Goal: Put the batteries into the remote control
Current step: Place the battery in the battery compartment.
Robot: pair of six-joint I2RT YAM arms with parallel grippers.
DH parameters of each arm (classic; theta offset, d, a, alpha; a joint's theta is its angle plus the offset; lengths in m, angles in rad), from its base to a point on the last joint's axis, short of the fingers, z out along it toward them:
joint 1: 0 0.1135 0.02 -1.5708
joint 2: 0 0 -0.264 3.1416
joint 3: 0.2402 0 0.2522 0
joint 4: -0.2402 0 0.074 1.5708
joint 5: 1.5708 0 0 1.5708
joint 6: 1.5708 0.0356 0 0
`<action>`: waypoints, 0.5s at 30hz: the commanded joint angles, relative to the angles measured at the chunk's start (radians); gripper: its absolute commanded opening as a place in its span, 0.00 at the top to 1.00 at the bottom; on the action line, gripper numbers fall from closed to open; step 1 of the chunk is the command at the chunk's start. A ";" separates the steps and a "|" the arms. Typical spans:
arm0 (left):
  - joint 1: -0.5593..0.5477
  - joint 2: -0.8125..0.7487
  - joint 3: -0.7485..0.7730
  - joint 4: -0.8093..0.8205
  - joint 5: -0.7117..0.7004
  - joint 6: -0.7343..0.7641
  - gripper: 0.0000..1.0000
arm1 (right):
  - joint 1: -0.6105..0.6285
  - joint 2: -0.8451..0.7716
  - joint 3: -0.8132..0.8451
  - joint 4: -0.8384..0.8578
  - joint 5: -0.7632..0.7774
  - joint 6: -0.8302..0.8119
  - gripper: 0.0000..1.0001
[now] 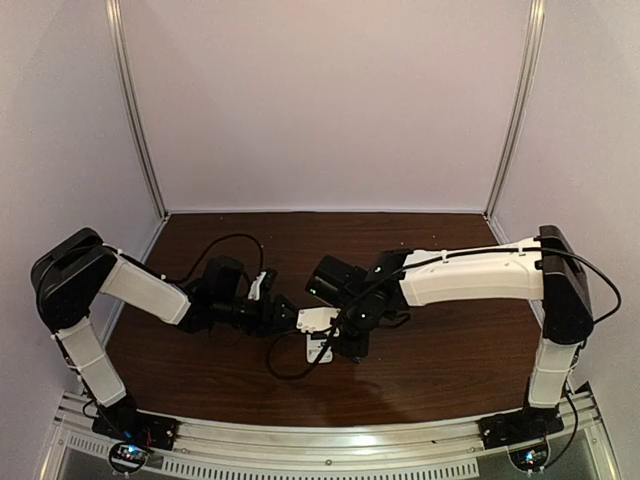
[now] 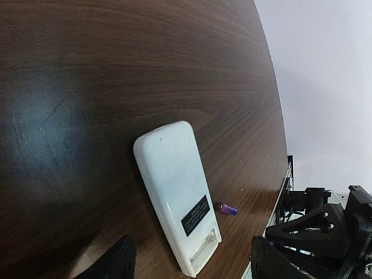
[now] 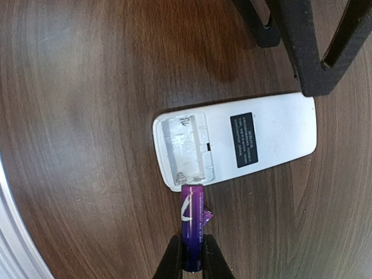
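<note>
None loaded yet: both cells are outside the remote, so by my reading the task is in its early part.
Done so far: cover is off, and one cell is picked up and brought to the open end.
Left to do: seat this cell, fetch and seat the other, probably refit the cover.
Table (image 1: 440,360): dark wood grain; the remote lies flat on it near the middle, between the two arms.
Left gripper (image 3: 289,64): fingers spread wide, gripping nothing, near the remote.
Right gripper (image 3: 192,247): pinched narrow on the held battery.
Remote control (image 3: 256,136): white, rounded corners, back face up, small black label (image 3: 246,139) mid-body.
Battery compartment (image 3: 183,148): open, pale and empty as far as I can see.
Held battery (image 3: 192,218): slim, purple, its tip near the remote's long edge beside the compartment, not inside.
Loose battery (image 2: 226,207): purple, lying on the wood just beside the remote's long edge; likely the second cell.
</note>
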 commanded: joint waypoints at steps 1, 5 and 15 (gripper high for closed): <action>0.008 0.049 0.012 0.077 0.028 -0.016 0.33 | 0.018 0.058 0.082 -0.036 0.072 -0.037 0.98; 0.008 0.098 0.052 0.077 0.046 0.011 0.39 | 0.023 0.089 0.103 -0.045 0.077 -0.049 0.98; 0.008 0.167 0.152 -0.029 0.027 0.105 0.47 | 0.027 0.137 0.124 -0.061 0.083 -0.058 0.97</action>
